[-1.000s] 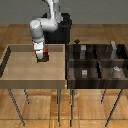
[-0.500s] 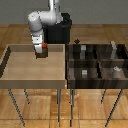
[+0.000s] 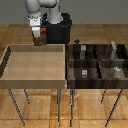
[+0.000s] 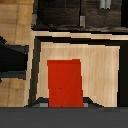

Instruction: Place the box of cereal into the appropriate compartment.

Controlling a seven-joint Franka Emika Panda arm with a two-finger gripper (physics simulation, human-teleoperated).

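Gripper: (image 3: 37,42) raised over the far middle part of the light tray, clamped on the cereal box; in the wrist view the grey finger pads (image 4: 42,104) sit tight against the box's sides.
Cereal box: (image 3: 37,35) red-orange, held off the tray floor, hanging just under the wrist; the wrist view shows its plain red face (image 4: 65,82) with the tray floor behind it.
Arm: (image 3: 36,11) white, bent down from above toward the far-left part of the scene, in front of the black base (image 3: 59,30).
Light tray: (image 3: 35,82) pale wood, open, one single space, on the exterior view's left; thin legs below.
Dark tray: (image 3: 68,70) dark wood, split by dividers into several compartments, on the exterior view's right, its edge touching the light tray's right edge.
Grey blocks: small pieces in the dark tray's compartments, e.g. one near the front (image 3: 84,73), one to the right (image 3: 116,70), one in the far row (image 3: 82,49); too small to tell what they are.
Box vs. dark tray: well apart; the box is over the light tray, not over any compartment.
Floor: (image 3: 100,30) wood planks around both stands.
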